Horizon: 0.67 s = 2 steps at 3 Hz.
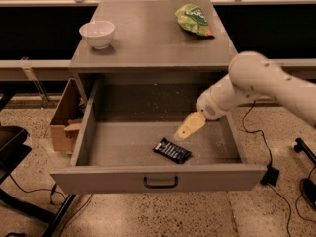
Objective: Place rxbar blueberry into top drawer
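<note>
The rxbar blueberry, a small flat bar in a dark wrapper with white lettering, lies loose on the floor of the top drawer, near its front and right of the middle. The drawer is pulled fully out, with a speckled grey inside and a black handle on its front panel. My gripper hangs inside the drawer just above and to the right of the bar, apart from it, open and empty. The white arm reaches in from the right.
On the table top above the drawer stand a white bowl at the left and a green chip bag at the back right. A cardboard box sits on the floor left of the drawer. Cables run on the floor at the right.
</note>
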Available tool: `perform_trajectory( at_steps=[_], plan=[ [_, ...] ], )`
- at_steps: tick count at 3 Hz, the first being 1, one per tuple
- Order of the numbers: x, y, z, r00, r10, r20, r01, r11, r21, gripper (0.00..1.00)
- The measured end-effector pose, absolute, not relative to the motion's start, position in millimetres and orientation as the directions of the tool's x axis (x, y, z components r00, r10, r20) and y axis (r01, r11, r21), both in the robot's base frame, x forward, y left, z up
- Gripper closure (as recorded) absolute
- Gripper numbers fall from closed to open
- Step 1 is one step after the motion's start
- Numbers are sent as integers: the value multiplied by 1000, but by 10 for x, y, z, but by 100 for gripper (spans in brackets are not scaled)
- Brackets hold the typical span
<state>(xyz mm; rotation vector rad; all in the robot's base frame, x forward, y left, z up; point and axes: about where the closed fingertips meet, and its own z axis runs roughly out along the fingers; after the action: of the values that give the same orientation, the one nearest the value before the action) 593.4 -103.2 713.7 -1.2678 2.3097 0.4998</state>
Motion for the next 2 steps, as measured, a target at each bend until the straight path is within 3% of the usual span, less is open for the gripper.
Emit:
perform_trajectory(
  at_steps=[1,2],
  plan=[
    [5909,-1349,7718,-455,-775,-439,-866,500,16,0],
    [5576,-2173,8096,-603,-773,-196,-771,628,-104,0]
  ],
)
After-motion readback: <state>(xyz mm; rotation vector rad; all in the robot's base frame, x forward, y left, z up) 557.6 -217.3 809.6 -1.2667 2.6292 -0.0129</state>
